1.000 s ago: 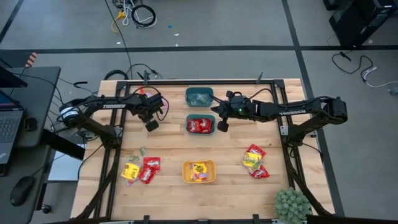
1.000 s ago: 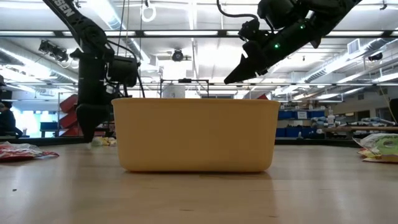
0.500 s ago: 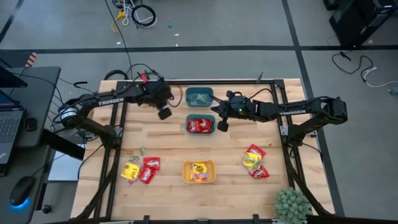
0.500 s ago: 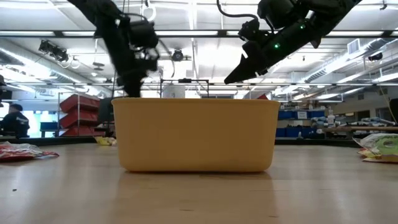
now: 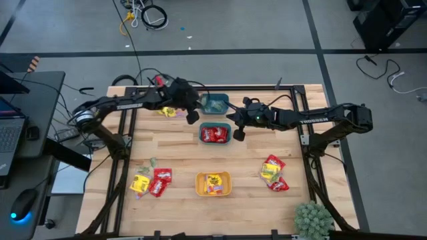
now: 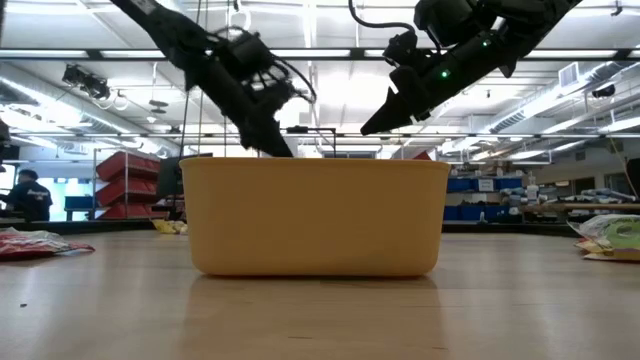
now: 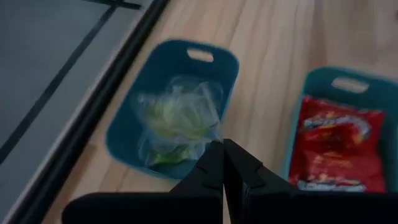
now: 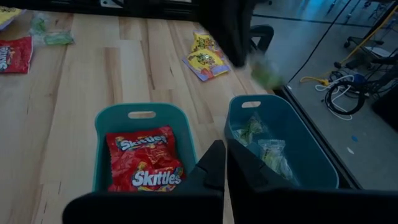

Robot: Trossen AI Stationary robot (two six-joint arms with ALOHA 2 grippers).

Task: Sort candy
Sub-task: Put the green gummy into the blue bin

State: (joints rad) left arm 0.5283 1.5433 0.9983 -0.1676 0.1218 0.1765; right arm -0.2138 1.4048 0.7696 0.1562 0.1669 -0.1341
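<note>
High view: the left gripper (image 5: 193,117) sits pinched shut at upper centre, just left of the teal bin of green candy (image 5: 213,104). The right gripper (image 5: 238,134) is closed too, empty, beside the teal bin of red packets (image 5: 215,134). Loose candy (image 5: 151,181) lies lower left, more lower right (image 5: 273,173), and a yellow packet (image 5: 166,111) lies upper left — the orange bin (image 5: 213,184) is at bottom centre.

Low view: both arms hang above the orange bin (image 6: 315,215).

Left wrist view: closed fingers (image 7: 214,171) hold a packet of green candy (image 7: 177,121).
</note>
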